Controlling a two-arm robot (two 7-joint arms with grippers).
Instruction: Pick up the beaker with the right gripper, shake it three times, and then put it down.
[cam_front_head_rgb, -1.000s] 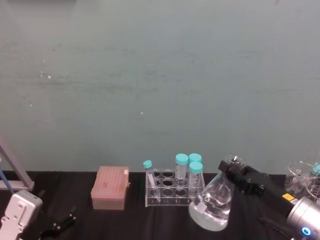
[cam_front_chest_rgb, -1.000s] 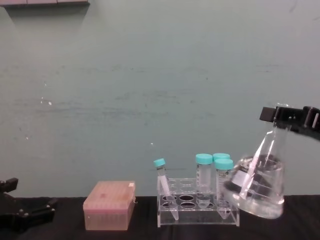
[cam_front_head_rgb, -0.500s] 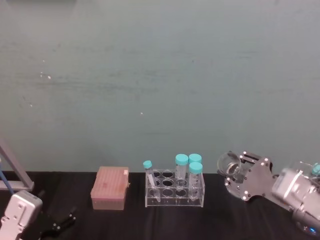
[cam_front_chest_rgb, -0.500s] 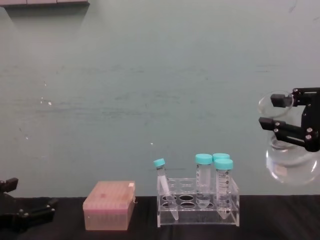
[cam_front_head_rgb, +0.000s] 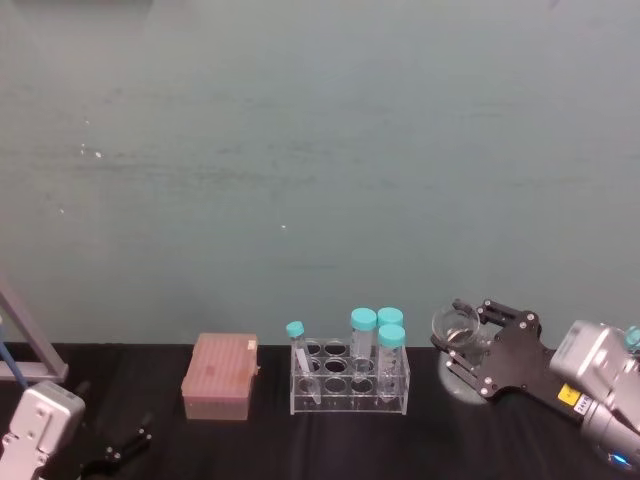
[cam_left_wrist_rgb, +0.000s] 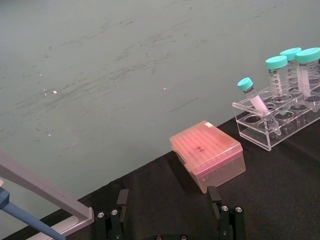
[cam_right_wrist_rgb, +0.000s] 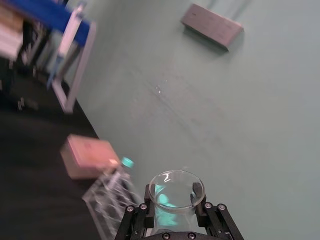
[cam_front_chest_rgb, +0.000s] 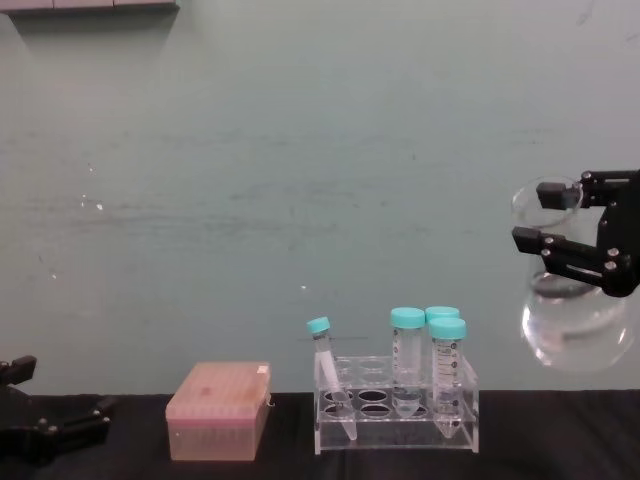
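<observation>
Head view: the right gripper (cam_front_head_rgb: 462, 342) sat at the right of the black worktop (cam_front_head_rgb: 250, 445), its two black fingers closed in on the neck of the beaker (cam_front_head_rgb: 456, 322) from either side, just below the flared rim. A small yellow sticker (cam_front_head_rgb: 571, 395) showed on the grey arm behind it; its writing could not be read. The beaker was to the right of the clear tube rack (cam_front_head_rgb: 350, 388) and apart from it. The left gripper (cam_front_head_rgb: 122, 450) lay low at the left edge.

Left wrist view: the left gripper (cam_left_wrist_rgb: 170, 222) had its fingers spread wide with nothing between them, over bare worktop (cam_left_wrist_rgb: 280, 200), near the pink box (cam_left_wrist_rgb: 207, 155). The teal-capped tubes (cam_left_wrist_rgb: 276, 75) carried printed scales too small to read.

Right wrist view: the right gripper (cam_right_wrist_rgb: 176, 214) clamped the beaker (cam_right_wrist_rgb: 176, 189) at the neck, the round mouth open between the two fingers. The pink box (cam_right_wrist_rgb: 87, 155) and tube rack (cam_right_wrist_rgb: 112, 200) lay blurred beyond.

Chest view: the right gripper (cam_front_chest_rgb: 548, 215) held the beaker (cam_front_chest_rgb: 575, 335) clear of the worktop (cam_front_chest_rgb: 120, 470), higher than the tube rack (cam_front_chest_rgb: 395, 405) and to its right. The flask leaned a little, mouth toward the left. A faint line across its body was possibly clear liquid. Any print on the glass was illegible. The left gripper (cam_front_chest_rgb: 50, 430) rested low at the left corner, well apart from the pink box (cam_front_chest_rgb: 220, 410).
</observation>
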